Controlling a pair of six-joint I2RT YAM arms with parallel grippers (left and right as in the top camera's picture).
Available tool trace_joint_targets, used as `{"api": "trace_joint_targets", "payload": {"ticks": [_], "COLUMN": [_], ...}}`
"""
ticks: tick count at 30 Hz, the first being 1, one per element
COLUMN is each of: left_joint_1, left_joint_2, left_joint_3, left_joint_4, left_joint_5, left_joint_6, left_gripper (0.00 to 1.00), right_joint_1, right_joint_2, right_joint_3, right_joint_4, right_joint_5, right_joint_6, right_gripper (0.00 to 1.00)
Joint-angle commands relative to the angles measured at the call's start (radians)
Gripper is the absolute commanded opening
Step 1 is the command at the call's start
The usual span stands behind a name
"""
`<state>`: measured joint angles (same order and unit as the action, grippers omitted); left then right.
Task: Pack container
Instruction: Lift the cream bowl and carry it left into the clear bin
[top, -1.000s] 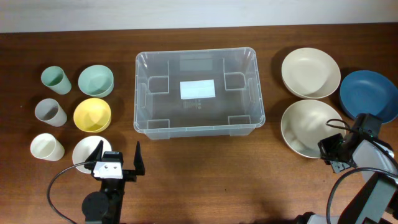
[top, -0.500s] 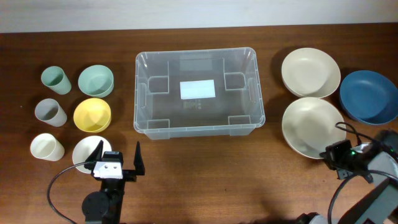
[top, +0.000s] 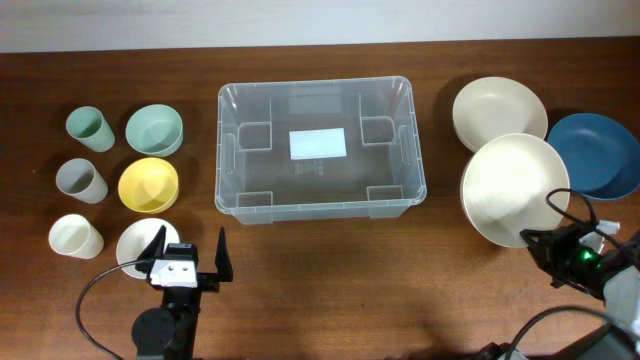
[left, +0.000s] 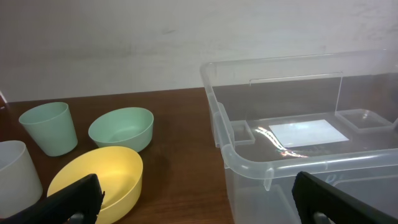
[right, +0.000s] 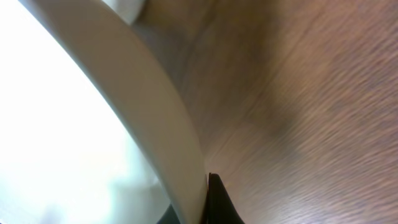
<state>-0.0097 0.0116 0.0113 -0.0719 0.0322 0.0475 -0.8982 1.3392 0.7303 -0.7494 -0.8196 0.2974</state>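
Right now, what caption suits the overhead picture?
Right gripper holds a cream plate beside the clear container; left gripper open by white bowl.

One clear rectangular plastic bin (top: 320, 185). Three plastic cups: green (top: 89, 128), grey (top: 80, 180), cream (top: 75, 236). Three small round bowls: green (top: 154, 130), yellow (top: 148, 184), white (top: 133, 243). Three wide shallow bowls: two cream (top: 497, 113) (top: 512, 188), one blue (top: 600, 150).

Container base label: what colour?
White. The label shows best in the overhead view, seen through the clear container.
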Motion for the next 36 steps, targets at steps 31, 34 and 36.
{"api": "trace_joint_targets", "payload": {"ticks": [31, 34, 36], "left_joint_1": [0.006, 0.006, 0.006], "left_joint_2": [-0.006, -0.006, -0.006], "left_joint_3": [-0.003, -0.003, -0.003], "left_joint_4": [-0.008, -0.008, -0.008], "left_joint_5": [-0.003, -0.003, -0.003], "left_joint_6": [-0.006, -0.006, -0.006], "left_gripper": [0.99, 0.99, 0.99], "right_joint_1": [1.204, 1.244, 1.258], "right_joint_2": [0.109, 0.187, 0.23], "right_joint_3": [0.639, 0.639, 0.639], "right_joint_4": [0.195, 0.227, 0.246], "right_joint_5": [0.417, 0.434, 0.456], "right_joint_6": [0.422, 0.457, 0.457], "right_gripper": [0.04, 0.04, 0.04]}}
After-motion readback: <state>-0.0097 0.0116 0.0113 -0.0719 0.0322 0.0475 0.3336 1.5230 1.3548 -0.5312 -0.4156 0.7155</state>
